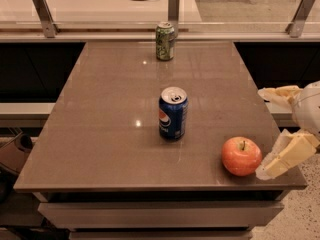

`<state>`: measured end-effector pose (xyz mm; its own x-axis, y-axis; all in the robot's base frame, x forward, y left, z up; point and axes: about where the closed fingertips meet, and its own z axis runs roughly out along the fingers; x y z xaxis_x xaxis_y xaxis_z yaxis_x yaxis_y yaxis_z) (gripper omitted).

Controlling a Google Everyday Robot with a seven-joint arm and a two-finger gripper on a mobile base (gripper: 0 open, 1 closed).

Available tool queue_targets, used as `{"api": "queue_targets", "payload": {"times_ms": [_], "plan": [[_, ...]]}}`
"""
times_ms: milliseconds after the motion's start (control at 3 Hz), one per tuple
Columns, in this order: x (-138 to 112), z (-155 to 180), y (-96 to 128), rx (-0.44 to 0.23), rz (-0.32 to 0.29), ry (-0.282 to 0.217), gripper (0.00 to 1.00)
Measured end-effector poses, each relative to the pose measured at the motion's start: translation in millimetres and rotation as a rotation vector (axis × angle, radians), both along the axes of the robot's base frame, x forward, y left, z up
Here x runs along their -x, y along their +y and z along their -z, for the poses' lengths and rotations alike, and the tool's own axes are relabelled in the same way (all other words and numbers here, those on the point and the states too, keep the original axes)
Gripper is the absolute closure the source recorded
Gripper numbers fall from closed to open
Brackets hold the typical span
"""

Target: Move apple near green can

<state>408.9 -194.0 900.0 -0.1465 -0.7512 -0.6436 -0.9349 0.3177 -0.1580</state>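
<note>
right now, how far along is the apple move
Nothing done yet: the apple sits near the table's front right corner, far from the green can at the far edge. In hand: the gripper, open, is just beside the apple, not holding it. Left: grasp, carry, set down by the green can.

1. The green can (165, 41) stands on the desk (100, 114) at its far edge, about midway across.
2. A second can (173, 113) stands near the desk's centre, nearer than the green can and well apart from it.
3. The apple (241, 156) sits by the near right corner, right of the second can.
4. The hand (262, 132) is at the desk's right edge, its fingers spread. One finger is farther back, and the other is just beside the apple's right side.
</note>
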Motion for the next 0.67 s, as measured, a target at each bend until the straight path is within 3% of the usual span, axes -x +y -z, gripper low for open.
{"api": "queue_targets", "payload": {"times_ms": [667], "plan": [[-4.0,26.6,-1.5,-0.208,-0.027,-0.077,0.00]]}}
